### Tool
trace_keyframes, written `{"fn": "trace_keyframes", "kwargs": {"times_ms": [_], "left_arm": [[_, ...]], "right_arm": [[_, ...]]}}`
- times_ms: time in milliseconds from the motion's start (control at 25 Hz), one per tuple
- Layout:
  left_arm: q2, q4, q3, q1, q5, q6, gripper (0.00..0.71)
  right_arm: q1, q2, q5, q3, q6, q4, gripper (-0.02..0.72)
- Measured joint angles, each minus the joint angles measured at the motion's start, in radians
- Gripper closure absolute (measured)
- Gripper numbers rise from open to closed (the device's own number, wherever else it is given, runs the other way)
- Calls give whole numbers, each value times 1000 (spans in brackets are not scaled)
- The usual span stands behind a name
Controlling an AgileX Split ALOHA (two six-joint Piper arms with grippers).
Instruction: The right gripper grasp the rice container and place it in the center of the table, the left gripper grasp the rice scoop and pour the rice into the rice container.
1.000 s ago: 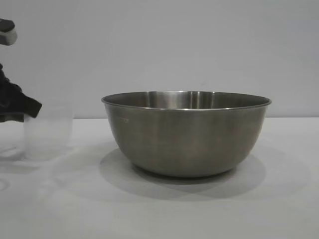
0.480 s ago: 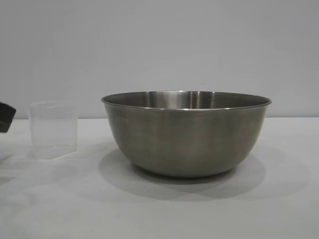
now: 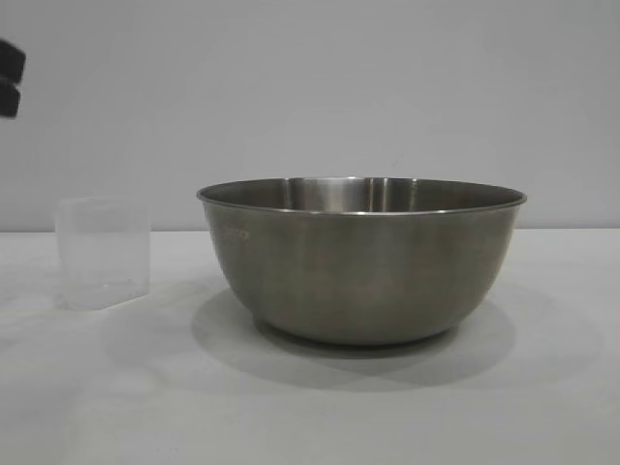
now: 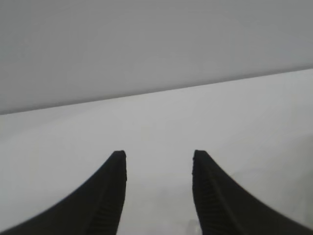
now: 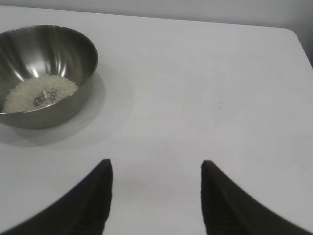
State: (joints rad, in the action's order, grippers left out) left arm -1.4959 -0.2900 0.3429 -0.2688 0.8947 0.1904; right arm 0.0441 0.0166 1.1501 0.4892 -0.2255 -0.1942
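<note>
The steel rice container (image 3: 360,257) stands on the white table (image 3: 310,407) in the middle of the exterior view. In the right wrist view the container (image 5: 46,73) holds a pale layer of rice (image 5: 39,92). The clear plastic rice scoop (image 3: 103,252) stands upright on the table to the container's left, apart from it, and looks empty. My left gripper (image 4: 157,155) is open and empty over bare table; a black part of the left arm (image 3: 10,77) shows at the exterior view's upper left edge. My right gripper (image 5: 155,164) is open and empty, away from the container.
A plain grey wall stands behind the table. The table's far edge and rounded corner (image 5: 293,34) show in the right wrist view.
The left gripper has let go of the scoop, backed off to the left and risen to the upper left edge. The scoop now stands alone on the table. The container has not moved.
</note>
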Motion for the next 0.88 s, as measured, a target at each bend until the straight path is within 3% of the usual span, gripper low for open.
{"fn": "trace_keyframes", "kwargs": {"times_ms": [160,240,360,480,560,640,680,880], "left_arm": [[104,-4,4,82,-93,24,438],[139,24,13,150,-140,24,487],[205,148,22,246,-204,-24,485],[269,273,35,305,-275,-97,485],[304,312,44,327,-314,-138,485],[357,357,47,331,-346,-180,485],[391,385,47,331,-358,-196,444],[594,466,47,331,-461,-219,443]], "right_arm": [[0,0,0,0,0,0,328],[0,0,0,0,0,0,328],[0,0,0,0,0,0,328],[0,0,0,0,0,0,328],[0,0,0,0,0,0,328],[0,0,0,0,0,0,328],[0,0,0,0,0,0,328],[0,0,0,0,0,0,328]]}}
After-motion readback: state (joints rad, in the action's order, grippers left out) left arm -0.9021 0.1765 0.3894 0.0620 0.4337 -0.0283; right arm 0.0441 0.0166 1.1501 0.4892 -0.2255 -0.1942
